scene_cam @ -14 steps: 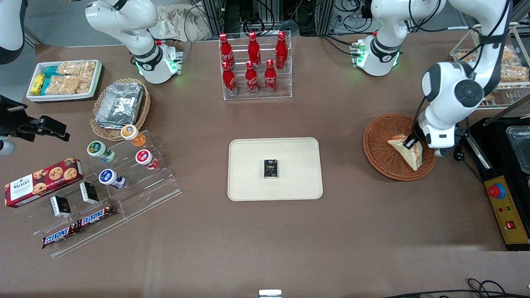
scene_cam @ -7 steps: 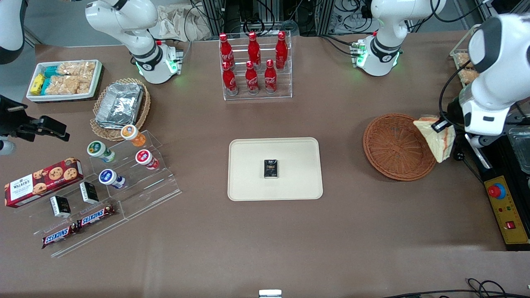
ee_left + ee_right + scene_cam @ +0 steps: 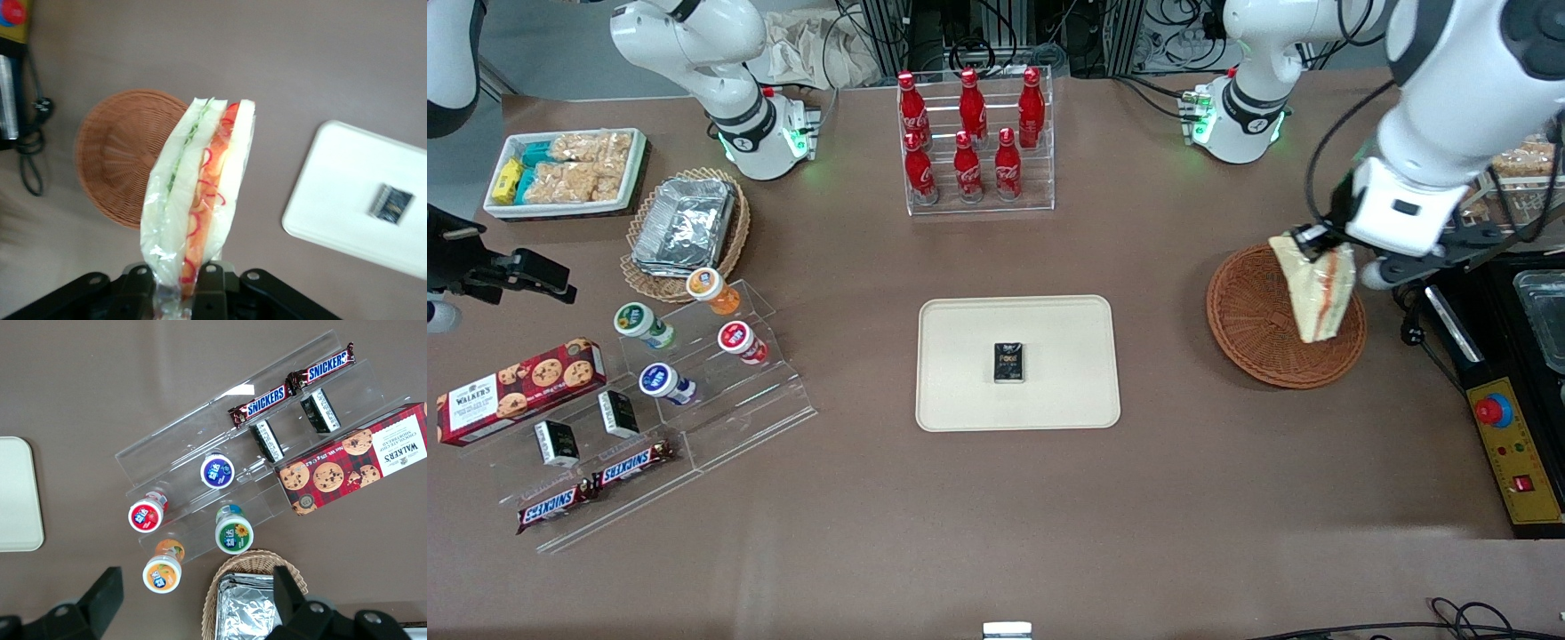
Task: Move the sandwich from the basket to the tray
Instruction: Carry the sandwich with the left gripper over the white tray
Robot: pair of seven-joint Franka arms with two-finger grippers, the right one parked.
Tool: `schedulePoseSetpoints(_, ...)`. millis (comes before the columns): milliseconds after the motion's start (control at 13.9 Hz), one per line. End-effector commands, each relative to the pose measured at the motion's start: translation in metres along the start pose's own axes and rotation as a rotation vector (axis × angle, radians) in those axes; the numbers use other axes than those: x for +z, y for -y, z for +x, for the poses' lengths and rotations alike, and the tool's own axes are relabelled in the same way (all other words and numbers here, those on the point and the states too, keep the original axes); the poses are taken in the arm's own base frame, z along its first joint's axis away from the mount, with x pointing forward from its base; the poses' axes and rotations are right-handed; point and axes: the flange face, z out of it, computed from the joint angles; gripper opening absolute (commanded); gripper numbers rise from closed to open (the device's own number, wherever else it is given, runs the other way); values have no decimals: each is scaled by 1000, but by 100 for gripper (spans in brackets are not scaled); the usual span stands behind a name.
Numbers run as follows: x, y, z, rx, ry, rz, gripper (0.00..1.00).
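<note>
So the left arm's gripper (image 3: 1319,242) was seen up in the air, jaws clamped on one corner of the plastic-wrapped triangular white-bread sandwich (image 3: 1316,291). Everything else hung down from the jaws, clear above the round reddish-brown wicker basket (image 3: 1254,331). The flat cream rectangular tray (image 3: 960,364) was parked well apart, a small dark packet (image 3: 1009,363) lying on it.

Your gripper (image 3: 173,283) is black, clamping the white sandwich (image 3: 1314,283) (orange-red stripe, green flecks). Beneath it you see the reddish-brown woven basket (image 3: 1249,324); the tray (image 3: 969,324) is cream.
</note>
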Motion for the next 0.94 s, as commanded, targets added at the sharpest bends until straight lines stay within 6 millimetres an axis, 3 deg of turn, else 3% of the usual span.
schedulePoseSetpoints(0,1,-31,-12,68,33,-10,0)
schedulePoseSetpoints(216,29,-82,-23,142,43,-28,0)
schedulePoseSetpoints(432,75,-131,-21,159,39,-46,0)
schedulePoseSetpoints(647,132,-188,-35,125,-11,-5,0)
schedulePoseSetpoints(863,173,-219,-40,134,-6,-32,0)
